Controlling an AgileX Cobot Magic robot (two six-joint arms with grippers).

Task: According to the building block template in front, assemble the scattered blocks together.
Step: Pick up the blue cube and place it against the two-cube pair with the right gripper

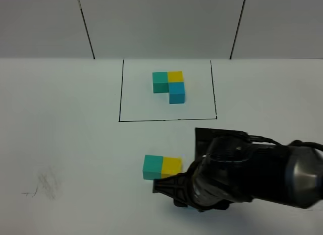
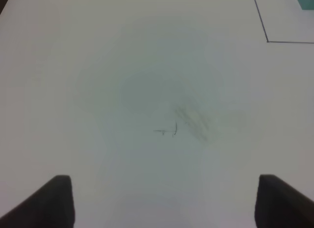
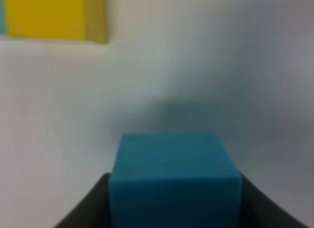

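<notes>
The template (image 1: 170,84), teal, yellow and blue cubes joined in an L, sits inside a thin black drawn rectangle (image 1: 166,120) at the back. A loose teal cube (image 1: 152,167) and a yellow cube (image 1: 171,166) sit side by side, touching, in the middle. My right gripper (image 1: 169,187) is low just in front of the yellow cube. In the right wrist view it (image 3: 174,211) is shut on the sky-blue cube (image 3: 174,176), with the yellow cube (image 3: 46,14) a short gap ahead. The blue cube is hidden in the high view. My left gripper (image 2: 167,203) is open and empty.
Faint pencil scribbles (image 1: 45,187) mark the white table at the front left; they also show in the left wrist view (image 2: 189,122). A corner of the drawn rectangle (image 2: 267,40) shows there too. The right arm's bulk (image 1: 252,177) covers the front right.
</notes>
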